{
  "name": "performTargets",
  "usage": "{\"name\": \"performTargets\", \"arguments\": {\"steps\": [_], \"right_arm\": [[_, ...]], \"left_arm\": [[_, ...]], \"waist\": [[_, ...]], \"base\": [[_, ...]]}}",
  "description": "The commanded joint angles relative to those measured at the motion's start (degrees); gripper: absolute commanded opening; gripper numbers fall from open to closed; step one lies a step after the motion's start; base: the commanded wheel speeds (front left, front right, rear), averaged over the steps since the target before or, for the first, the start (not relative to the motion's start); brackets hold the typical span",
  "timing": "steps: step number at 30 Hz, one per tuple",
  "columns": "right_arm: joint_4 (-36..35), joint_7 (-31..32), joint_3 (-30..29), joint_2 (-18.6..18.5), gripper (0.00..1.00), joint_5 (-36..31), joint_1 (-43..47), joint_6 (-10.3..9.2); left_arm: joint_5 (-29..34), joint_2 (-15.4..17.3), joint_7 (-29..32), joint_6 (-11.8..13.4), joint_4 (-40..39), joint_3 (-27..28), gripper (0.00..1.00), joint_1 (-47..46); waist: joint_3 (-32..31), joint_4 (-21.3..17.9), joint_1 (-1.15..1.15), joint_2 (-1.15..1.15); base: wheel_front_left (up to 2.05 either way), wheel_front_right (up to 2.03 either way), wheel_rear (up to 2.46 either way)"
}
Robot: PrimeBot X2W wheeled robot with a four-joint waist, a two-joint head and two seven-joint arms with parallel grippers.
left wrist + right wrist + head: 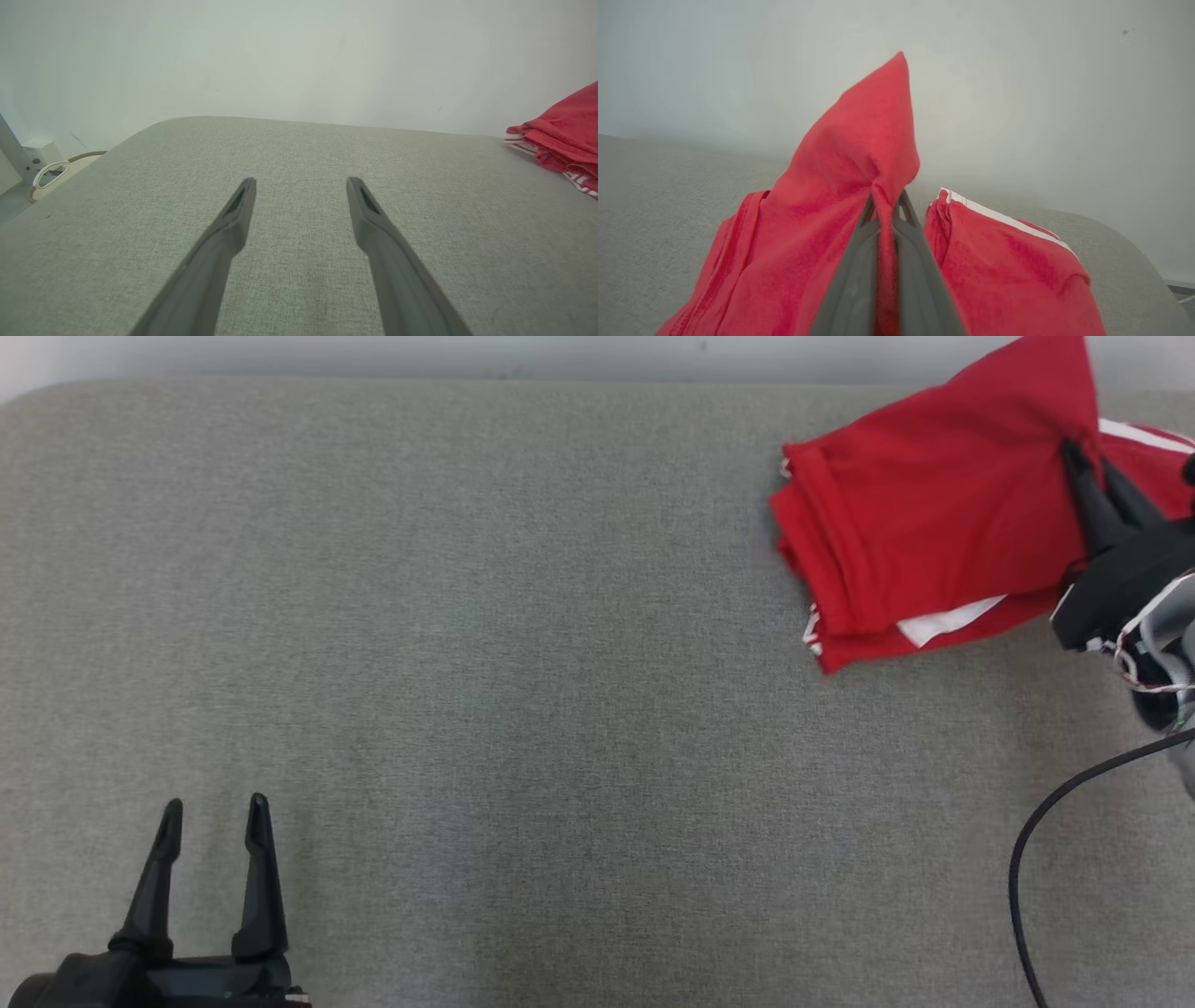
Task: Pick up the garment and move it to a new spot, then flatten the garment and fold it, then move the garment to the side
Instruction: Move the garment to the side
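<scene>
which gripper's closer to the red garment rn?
Right. The right gripper is shut on a fold of the red garment. The left gripper is open over the grey surface, far off to the garment's left.

The left hand (216, 801) is sitting at the lower left of the head view, its two dark fingers (233, 224) pointing forward and standing well apart with nothing between them. The right hand (1086, 454) is reaching in from the right edge, angled up and to the left, its fingers (857, 275) pressing together on a fold of the red garment (934, 495). A black cable (1027, 859) is trailing from the right wrist (1153, 616) down toward the bottom edge.
</scene>
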Motion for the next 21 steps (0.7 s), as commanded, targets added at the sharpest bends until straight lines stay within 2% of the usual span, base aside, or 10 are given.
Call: {"name": "performTargets", "arguments": {"steps": [1,12,21], "right_arm": [[-0.19,0.06,0.26,-0.71,0.0,-0.22,-0.91,-0.06],[1.38,2.17,-0.09,-6.3,0.0,0.25,-7.01,-0.06],[4.94,5.16,-1.02,-9.15,0.0,1.74,-12.3,-0.06]], "left_arm": [[0.32,0.33,-0.07,-0.15,-0.53,0.43,1.0,-0.39],[2.06,1.16,-0.07,-0.43,-5.51,2.38,1.0,-0.87],[2.75,2.17,-0.07,-0.89,-8.59,3.47,1.0,-1.63]], "waist": [[1.28,-1.22,-0.01,-0.01],[4.77,-4.21,-0.01,-0.01],[8.29,-5.36,-0.01,-0.01]], "base": [[0.0,0.0,0.0],[0.0,0.0,0.0],[0.0,0.0,0.0]]}}
